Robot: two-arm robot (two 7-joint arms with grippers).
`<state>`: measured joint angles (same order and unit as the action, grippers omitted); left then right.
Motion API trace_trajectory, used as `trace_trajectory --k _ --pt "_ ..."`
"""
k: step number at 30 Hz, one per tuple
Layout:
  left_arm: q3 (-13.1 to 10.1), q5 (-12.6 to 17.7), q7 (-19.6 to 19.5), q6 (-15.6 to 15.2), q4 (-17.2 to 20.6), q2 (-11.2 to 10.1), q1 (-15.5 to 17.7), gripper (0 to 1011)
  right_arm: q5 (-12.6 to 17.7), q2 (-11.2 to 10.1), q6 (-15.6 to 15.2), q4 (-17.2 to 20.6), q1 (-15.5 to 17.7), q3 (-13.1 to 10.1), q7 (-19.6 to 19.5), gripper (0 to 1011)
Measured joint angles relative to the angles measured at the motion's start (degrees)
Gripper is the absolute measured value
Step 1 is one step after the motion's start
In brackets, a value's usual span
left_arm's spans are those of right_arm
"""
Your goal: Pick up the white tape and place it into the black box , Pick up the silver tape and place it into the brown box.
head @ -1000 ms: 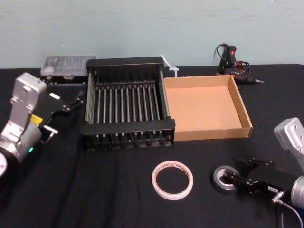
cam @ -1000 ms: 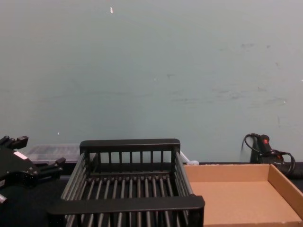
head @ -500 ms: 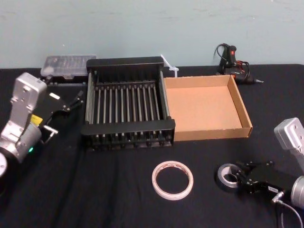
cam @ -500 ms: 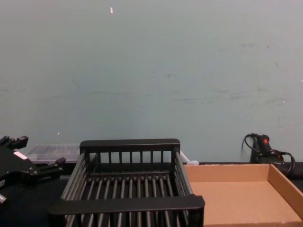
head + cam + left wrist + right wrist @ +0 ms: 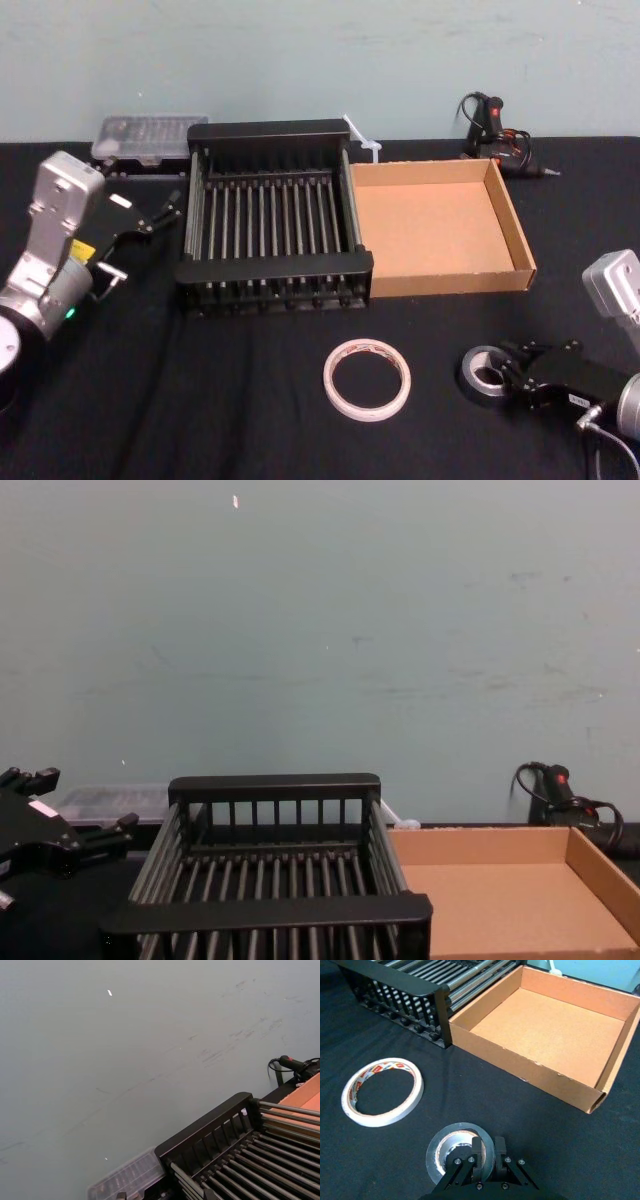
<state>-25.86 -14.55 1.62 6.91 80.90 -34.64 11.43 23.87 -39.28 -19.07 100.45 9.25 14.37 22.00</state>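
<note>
Silver tape pinched at rim by right gripper, apart from white tape; left gripper spread

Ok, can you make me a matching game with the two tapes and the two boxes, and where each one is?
Things:
1. white tape
2. silver tape
3. black box
4. brown box

Places:
A. its wall sits between the fingers of the right gripper
B. on the left side, next to the open left gripper
C. lying flat by itself on the black cloth, in front of the boxes
D. on the right side, with nothing inside

Pairs: 1-C, 2-A, 3-B, 4-D
</note>
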Motion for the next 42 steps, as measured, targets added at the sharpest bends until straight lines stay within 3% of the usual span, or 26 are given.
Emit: trace_trajectory --k 10,19,28,42 --pt "0.0 0.0 0.0 0.0 0.0 0.0 0.0 1001 0.34 -1.04 1.69 0.86 0.58 -0.49 1.06 158" --pt "0.0 0.0 0.0 0.0 0.0 0.0 0.0 1001 0.69 -0.8 1.91 1.62 0.1 -1.97 -0.33 158" --pt "0.0 0.0 0.0 0.0 0.0 0.0 0.0 1001 -0.25 1.09 1.91 0.35 -3.0 -2.52 -2.33 158" --pt "0.0 0.0 0.0 0.0 0.0 0.0 0.0 1001 -2.2 5.96 1.23 -4.86 -10.75 -1.9 -4.1 158"
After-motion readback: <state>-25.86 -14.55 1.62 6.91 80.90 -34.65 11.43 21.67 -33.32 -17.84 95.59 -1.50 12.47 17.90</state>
